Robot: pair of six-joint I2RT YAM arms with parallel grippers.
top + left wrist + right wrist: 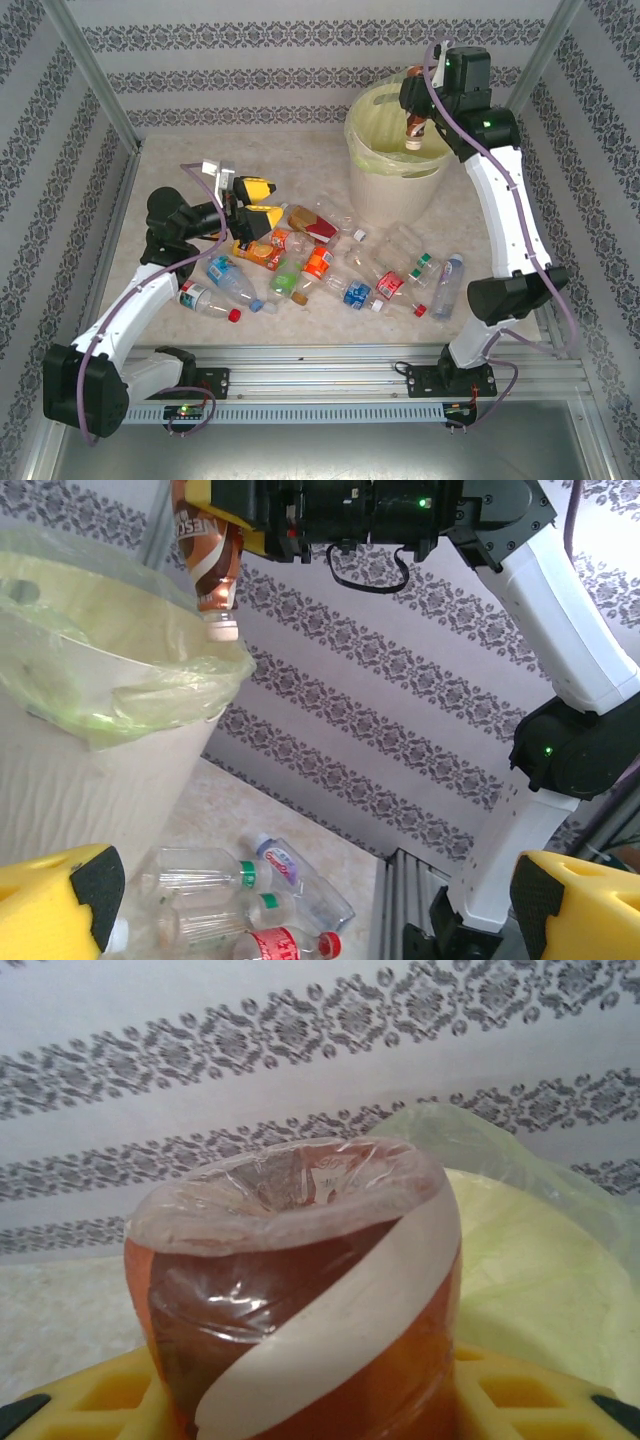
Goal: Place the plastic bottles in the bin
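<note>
The brown bottle (pixel 300 1300) sat closest to the right wrist camera, its clear base turned up toward the lens and a pale stripe running across its brown label. The right hand (pixel 415 116) had closed on this bottle, with a yellow finger on each side of the body. The bottle hung upside down, cap pointing down, above the open mouth of the bin (pixel 385 190) and close to its rim on the right-hand side. The bin stood at the far right of the desk (pixel 250 160), and a pale yellow bag (pixel 130 670) was folded over its edge.

The left hand (pixel 258 202) was spread wide and held nothing. It hovered over the left end of the bottles (pixel 300 265) scattered on the desk in front of the bin. Among them, a bottle with a blue label (pixel 225 272) lay near the left, with a red-capped one (pixel 205 300) just in front of it. An orange-labelled one (pixel 255 250) lay beneath the left hand. A clear bottle (pixel 448 285) rested at the right end of the scatter, near the right arm. From the left wrist, a few clear bottles with green and red caps showed on the desk beside the bin wall.
</note>
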